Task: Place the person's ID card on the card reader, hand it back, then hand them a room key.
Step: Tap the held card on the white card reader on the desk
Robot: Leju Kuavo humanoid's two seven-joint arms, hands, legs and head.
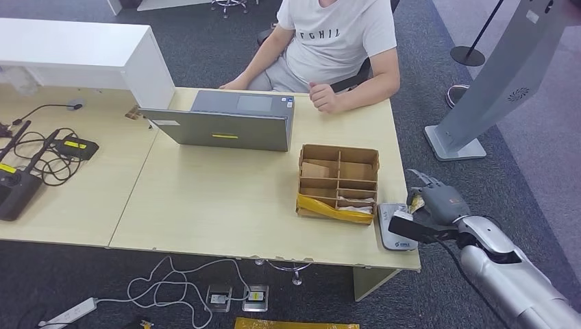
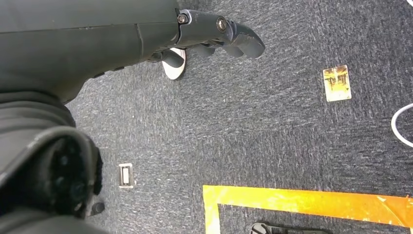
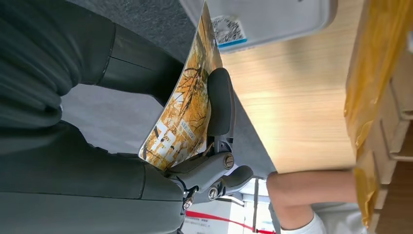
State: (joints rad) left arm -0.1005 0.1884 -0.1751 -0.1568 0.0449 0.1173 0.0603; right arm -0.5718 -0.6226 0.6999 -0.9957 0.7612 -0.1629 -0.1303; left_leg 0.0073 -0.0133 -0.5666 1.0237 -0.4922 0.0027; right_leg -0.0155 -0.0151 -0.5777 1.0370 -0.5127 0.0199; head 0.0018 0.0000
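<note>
1. The right robot hand (image 1: 433, 204) grips a yellow-printed card (image 3: 182, 114) between thumb and fingers, just above the grey card reader (image 1: 396, 235).
2. The card reader lies at the bench's (image 1: 226, 199) near right corner, beside a cardboard divider box (image 1: 338, 182).
3. The left robot hand (image 2: 214, 34) hangs over the carpet with its fingers open, holding nothing.
4. A person (image 1: 336, 41) sits across the bench behind a laptop (image 1: 229, 122).
</note>
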